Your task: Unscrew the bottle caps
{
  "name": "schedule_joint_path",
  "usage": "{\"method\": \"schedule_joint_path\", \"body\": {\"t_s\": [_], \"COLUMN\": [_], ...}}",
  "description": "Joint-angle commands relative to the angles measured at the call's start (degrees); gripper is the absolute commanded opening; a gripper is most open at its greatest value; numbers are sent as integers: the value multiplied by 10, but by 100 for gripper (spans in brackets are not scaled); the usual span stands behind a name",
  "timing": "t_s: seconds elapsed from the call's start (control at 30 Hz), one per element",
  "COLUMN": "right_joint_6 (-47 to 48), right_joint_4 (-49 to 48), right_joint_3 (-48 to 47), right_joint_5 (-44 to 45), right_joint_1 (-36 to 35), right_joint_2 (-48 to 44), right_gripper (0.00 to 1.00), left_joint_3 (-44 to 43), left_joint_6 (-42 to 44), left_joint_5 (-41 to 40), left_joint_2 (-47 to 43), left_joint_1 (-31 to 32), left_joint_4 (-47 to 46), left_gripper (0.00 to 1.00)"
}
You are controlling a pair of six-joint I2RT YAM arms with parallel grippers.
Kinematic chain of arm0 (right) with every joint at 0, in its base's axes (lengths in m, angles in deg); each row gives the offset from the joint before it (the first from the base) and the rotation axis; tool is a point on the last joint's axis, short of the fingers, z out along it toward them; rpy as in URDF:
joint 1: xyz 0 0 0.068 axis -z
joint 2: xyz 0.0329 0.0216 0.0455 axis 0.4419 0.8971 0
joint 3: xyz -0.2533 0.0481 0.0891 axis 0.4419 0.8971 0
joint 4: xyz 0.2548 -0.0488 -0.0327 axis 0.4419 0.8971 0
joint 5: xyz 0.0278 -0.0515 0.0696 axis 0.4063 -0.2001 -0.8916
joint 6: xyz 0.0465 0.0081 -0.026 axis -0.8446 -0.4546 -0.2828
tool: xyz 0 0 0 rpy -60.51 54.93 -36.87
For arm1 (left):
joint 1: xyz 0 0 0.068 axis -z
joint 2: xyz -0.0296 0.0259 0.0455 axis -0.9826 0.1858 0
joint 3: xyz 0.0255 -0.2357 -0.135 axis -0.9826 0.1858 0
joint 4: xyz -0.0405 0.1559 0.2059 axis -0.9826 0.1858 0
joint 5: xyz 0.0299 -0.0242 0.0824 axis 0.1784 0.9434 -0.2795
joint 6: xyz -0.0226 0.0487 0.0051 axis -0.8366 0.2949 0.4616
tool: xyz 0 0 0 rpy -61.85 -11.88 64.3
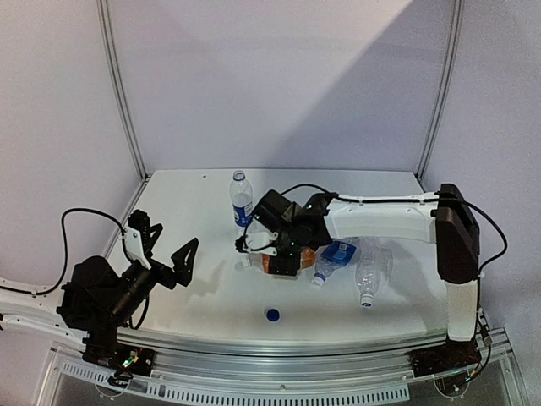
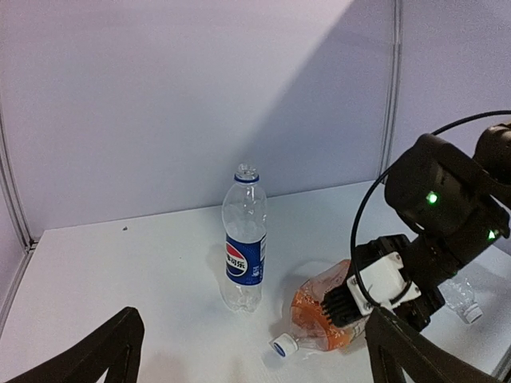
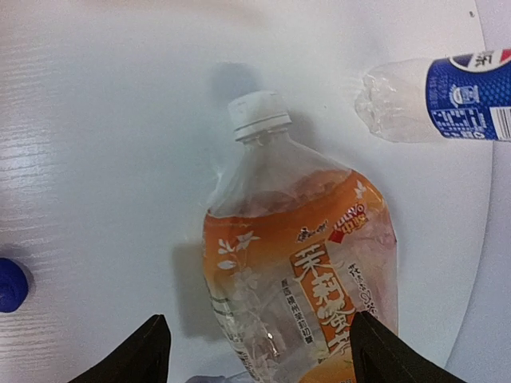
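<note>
Orange-labelled bottle (image 3: 295, 263) lying flat (white cap (image 3: 258, 113) on), left and right jaws released.

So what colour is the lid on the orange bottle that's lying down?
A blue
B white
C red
B: the orange bottle has a white cap on its neck, while a blue cap lies loose on the table.

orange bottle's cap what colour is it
White. The cap on the lying orange bottle shows best in the right wrist view.
</note>
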Motion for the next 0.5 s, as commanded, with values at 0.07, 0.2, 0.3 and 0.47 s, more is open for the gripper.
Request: {"method": "schedule_joint_path", "body": {"t_s": [0.07, 0.2, 0.3, 0.47], "right_joint_6": [13, 27, 35, 43], "right_joint_4": [-27, -31, -28, -43], "right_joint_3": [20, 19, 11, 8], "right_joint_5": [68, 79, 80, 85], "right_joint_1": [-20, -20, -22, -23], "right_joint_2": [-13, 9, 32, 57], "right_gripper": [76, 72, 68, 62], "left_joint_3": [-10, -10, -10, -9], "left_joint_6": [-5, -5, -4, -3], "left_joint_5": [-2, -1, -4, -3], "left_joint_2": [-3, -4, -4, -4], "left_joint_1": [-3, -3, -3, -3], "left_joint_4": [10, 10, 10, 9], "left_gripper": [99, 99, 99, 99]}}
